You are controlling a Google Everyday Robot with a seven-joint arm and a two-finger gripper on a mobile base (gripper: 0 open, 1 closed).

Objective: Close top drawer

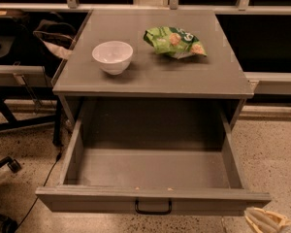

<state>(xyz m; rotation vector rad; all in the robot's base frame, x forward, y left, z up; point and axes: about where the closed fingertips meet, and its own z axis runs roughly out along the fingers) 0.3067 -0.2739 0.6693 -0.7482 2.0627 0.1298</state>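
Drawer (153, 171) showing matt grey wood; bowl (112, 56) gleaming glossy; bag (175, 41) shining crinkly plastic; tool (266, 221) sitting bottom right, matt cream.

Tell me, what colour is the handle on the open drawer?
Black handle, clearest in the camera view; the gripper sits bottom right near the top drawer.
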